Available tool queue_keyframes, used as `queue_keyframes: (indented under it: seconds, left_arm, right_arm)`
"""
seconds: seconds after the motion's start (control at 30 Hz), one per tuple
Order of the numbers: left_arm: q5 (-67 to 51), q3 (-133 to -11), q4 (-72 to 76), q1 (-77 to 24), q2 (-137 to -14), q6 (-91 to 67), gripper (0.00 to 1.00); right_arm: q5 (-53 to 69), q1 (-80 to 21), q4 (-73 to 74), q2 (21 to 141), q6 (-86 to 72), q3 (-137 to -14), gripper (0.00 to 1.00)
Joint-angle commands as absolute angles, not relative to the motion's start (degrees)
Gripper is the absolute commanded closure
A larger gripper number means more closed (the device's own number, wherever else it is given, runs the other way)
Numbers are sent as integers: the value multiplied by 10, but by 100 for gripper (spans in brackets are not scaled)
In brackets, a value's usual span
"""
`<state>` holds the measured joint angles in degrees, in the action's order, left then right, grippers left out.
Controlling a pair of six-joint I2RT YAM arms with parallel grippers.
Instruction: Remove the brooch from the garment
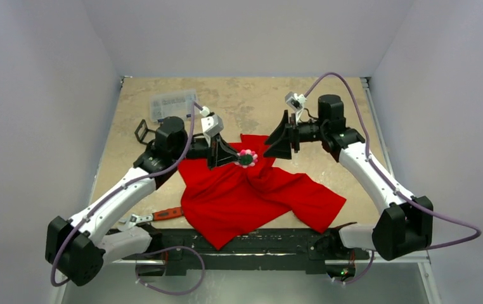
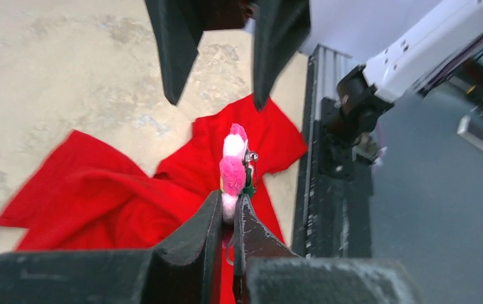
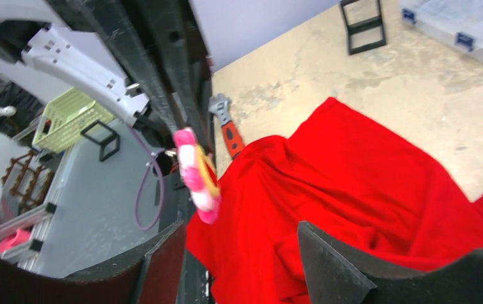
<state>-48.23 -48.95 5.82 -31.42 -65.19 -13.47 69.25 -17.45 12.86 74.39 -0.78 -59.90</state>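
The left tool (image 1: 232, 159) is pinching the brooch (image 1: 246, 157) edge-on, its jaws clamped together on the little pink flower. It is holding the brooch high above the middle of the garment (image 1: 251, 199), which is lying rumpled on the worktop (image 1: 251, 101). The right tool (image 1: 269, 151) is hovering close on the brooch's other side, jaws standing apart and gripping nothing.

Seen from the left wrist, the flower is sticking up past the fingertips with the red cloth below it. The pin is clear of the fabric. To my eye the pulling-off step is done. The next move is calling for carrying the freed brooch aside and putting it down.
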Motion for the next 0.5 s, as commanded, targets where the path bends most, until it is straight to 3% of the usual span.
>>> queue_keyframes:
  seconds: [0.0,0.2,0.3,0.37,0.47]
  left_arm:
    - [-495,-494,-68,-309,-576,117,100]
    - [-444,-490,-240,-340,-501,582,100]
    - [-381,-401,-157,-356,-444,781,100]
    - [-361,-339,-72,-356,-421,862,100]
    - [-353,-333,-59,-357,-407,932,100]
  right_arm:
    - [680,-157,95,741,-46,-635,30]
    - [646,-159,225,763,66,-673,20]
    - [625,-160,285,769,131,-682,18]
    - [611,-160,303,769,149,-678,18]
    - [596,-159,310,760,163,-665,18]
